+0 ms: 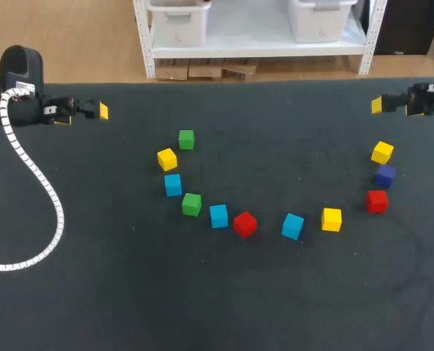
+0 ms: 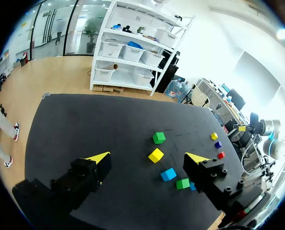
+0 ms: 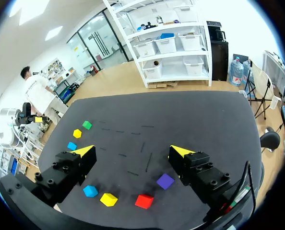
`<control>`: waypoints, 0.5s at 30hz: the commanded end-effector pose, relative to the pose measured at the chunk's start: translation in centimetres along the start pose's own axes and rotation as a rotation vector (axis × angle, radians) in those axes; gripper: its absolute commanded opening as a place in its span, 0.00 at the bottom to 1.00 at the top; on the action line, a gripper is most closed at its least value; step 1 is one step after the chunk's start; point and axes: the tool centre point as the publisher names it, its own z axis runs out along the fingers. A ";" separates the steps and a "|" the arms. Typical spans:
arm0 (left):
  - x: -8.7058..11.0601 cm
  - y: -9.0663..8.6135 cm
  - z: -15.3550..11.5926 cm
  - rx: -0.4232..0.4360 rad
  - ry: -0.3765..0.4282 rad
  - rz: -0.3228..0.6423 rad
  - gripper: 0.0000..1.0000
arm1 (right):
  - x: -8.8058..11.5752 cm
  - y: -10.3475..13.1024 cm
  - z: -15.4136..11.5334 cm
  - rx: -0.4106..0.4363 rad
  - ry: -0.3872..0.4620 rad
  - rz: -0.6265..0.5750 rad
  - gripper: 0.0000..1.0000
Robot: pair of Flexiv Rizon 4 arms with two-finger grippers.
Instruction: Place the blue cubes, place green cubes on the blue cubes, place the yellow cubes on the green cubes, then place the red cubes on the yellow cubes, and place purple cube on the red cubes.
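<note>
Cubes lie scattered in an arc on the black table [image 1: 275, 292]. At the left are a green cube [image 1: 186, 139], a yellow cube [image 1: 166, 159], a blue cube [image 1: 173, 184] and a second green cube [image 1: 191, 204]. Along the front sit a blue cube [image 1: 218, 216], a red cube [image 1: 245, 224], another blue cube [image 1: 293, 226] and a yellow cube [image 1: 332, 219]. At the right stand a red cube [image 1: 377, 200], the purple cube [image 1: 385, 175] and a yellow cube [image 1: 382, 152]. My left gripper [image 1: 100, 111] [image 2: 149, 157] hovers open at the far left. My right gripper [image 1: 378, 104] [image 3: 133, 151] hovers open at the far right, the purple cube [image 3: 165, 180] below it.
A white ribbed cable [image 1: 38, 190] from my left arm loops over the table's left part. All cubes stand apart, none stacked.
</note>
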 end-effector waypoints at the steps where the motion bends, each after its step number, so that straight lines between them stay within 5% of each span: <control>1: 0.1 0.1 0.0 0.005 -0.006 0.001 1.00 | 0.0 0.0 -0.1 0.001 0.000 0.000 1.00; 15: 0.1 0.1 0.0 0.005 -0.006 0.001 1.00 | -0.2 0.0 -0.3 0.013 -0.004 0.004 1.00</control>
